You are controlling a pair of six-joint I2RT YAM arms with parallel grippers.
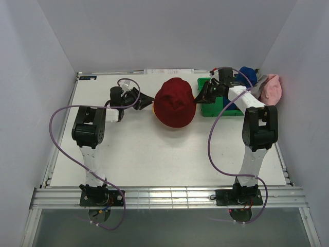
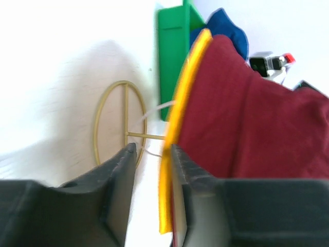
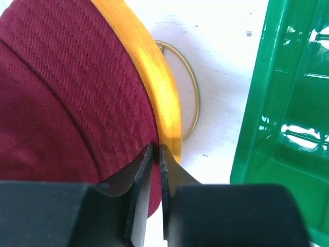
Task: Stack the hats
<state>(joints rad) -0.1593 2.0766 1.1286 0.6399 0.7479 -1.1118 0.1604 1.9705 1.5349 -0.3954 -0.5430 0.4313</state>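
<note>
**Location.** The dark red fabric bucket hat (image 1: 175, 103) sits at mid-table, toward the far edge. It is seated over the yellow fabric bucket hat (image 3: 164, 98), whose brim shows as a rim beneath it. Both rest on the gold wire-frame stand (image 2: 121, 121), just beside the green plastic bin (image 3: 288, 103). A blue hat (image 1: 248, 75) lies in the bin and a pink hat (image 1: 271, 88) at its right edge, well apart from the stack.

**Hands.** My left gripper (image 2: 152, 152) has its jaws apart and clamps nothing. The yellow brim edge runs through the gap, against one finger. My right gripper (image 3: 156, 149) is drawn to a narrow slit at the red brim. I cannot tell whether cloth is pinched there.

**Handling.** In my judgement these hats are light, soft and limp. They will fold rather than slip, and nothing is fragile. The stitched brim is the firmest hold, best taken at opposite sides.

**Orientation.** The crown is up and the opening faces down. The outline is near-round, so there is no marked long axis, and its axis of symmetry stands upright.
</note>
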